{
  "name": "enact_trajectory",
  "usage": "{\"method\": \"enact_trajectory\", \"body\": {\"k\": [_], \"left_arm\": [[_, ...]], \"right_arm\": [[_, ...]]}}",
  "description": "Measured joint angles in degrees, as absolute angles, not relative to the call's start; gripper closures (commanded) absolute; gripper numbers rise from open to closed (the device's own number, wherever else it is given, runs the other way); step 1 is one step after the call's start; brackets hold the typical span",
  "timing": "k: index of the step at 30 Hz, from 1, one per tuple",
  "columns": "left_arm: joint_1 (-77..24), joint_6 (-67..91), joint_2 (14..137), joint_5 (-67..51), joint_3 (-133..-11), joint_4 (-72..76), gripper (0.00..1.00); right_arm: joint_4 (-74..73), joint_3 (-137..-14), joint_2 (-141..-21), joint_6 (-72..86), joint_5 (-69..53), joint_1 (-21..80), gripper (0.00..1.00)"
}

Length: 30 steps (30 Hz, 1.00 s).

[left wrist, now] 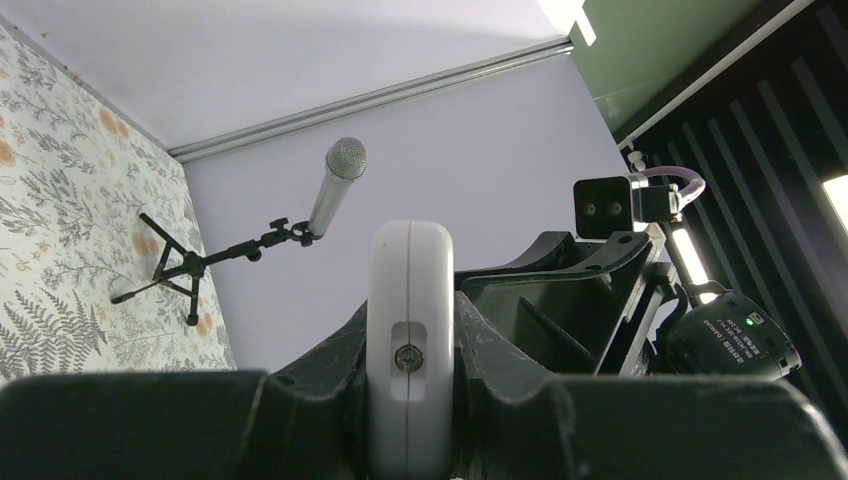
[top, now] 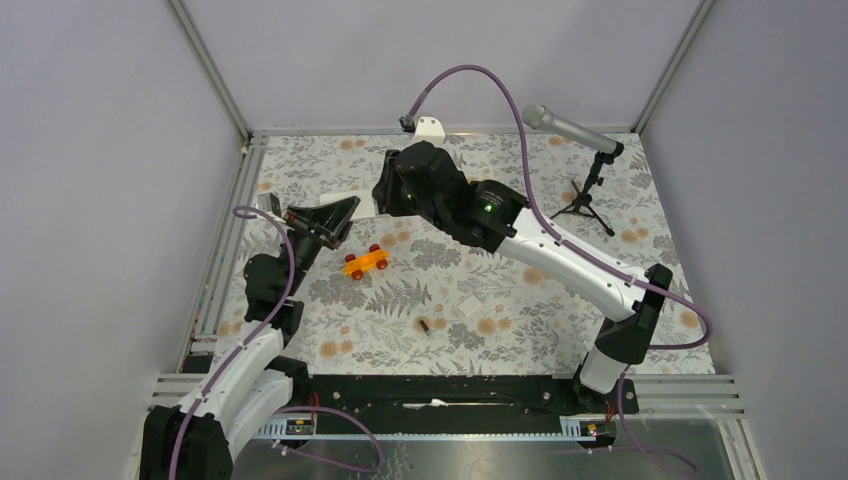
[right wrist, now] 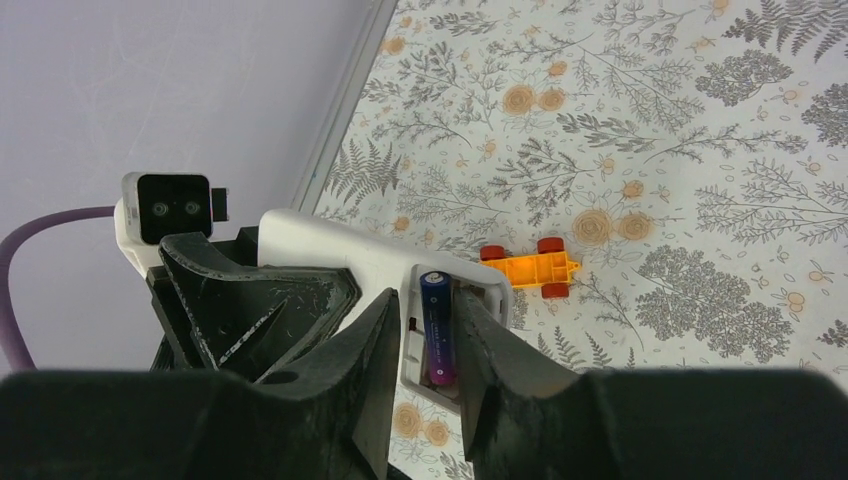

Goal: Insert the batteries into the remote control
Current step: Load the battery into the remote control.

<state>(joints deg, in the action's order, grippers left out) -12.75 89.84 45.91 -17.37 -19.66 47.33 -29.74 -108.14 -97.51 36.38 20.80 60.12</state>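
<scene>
Right wrist view: the blue-purple battery (right wrist: 437,340) lies lengthwise in the open compartment at one end of the white remote control (right wrist: 335,245). The right end effector (right wrist: 425,305) straddles it. Its jaws stand slightly apart, and a strip of white compartment shows between the battery and one finger, so the battery is flanked rather than pinched. Beside it, the left end effector (right wrist: 250,300) holds the other part of the remote control, its wrist camera facing this way. An orange toy car (right wrist: 527,270) sits on the floral desk (right wrist: 650,120) beyond the handset.

From the left wrist, the remote control is seen end-on, upright between the fingers (left wrist: 330,390), which are clamped tight on its two flat faces. A microphone on a small tripod (left wrist: 335,185) stands farther back on the desk.

From the top external camera, the two end effectors meet above the far left part of the desk, with the handset bridging them off the surface. The toy car lies just in front of them. The dark brown-black battery (top: 425,324) lies alone on the desk, nearer the arm bases and well apart from the remote control.
</scene>
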Motion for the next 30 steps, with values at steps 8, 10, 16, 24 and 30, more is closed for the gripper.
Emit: {"method": "enact_trajectory", "body": {"k": [8, 10, 16, 24, 30], "left_arm": [[-12.75, 90.28, 46.7, -17.26, -19.66, 47.75, 1.0], [-12.75, 90.3, 46.72, -17.26, -19.66, 47.75, 1.0], [-12.75, 90.48, 46.74, -17.06, -19.66, 47.99, 1.0], [-12.75, 90.5, 46.76, -16.58, -19.66, 48.23, 1.0], [-12.75, 90.83, 47.24, -16.4, -19.66, 48.88, 1.0]], "right_arm": [[-31.88, -109.73, -97.69, 37.23, 23.0, 60.12, 0.65], [-32.1, -109.86, -97.69, 37.41, 23.07, 60.12, 0.65], [-33.67, -112.9, -97.89, 37.52, 23.05, 60.12, 0.56], [-33.45, -112.51, -97.01, 40.97, 19.73, 59.22, 0.14], [-29.21, -99.44, -90.02, 48.14, 15.09, 56.49, 0.01]]}}
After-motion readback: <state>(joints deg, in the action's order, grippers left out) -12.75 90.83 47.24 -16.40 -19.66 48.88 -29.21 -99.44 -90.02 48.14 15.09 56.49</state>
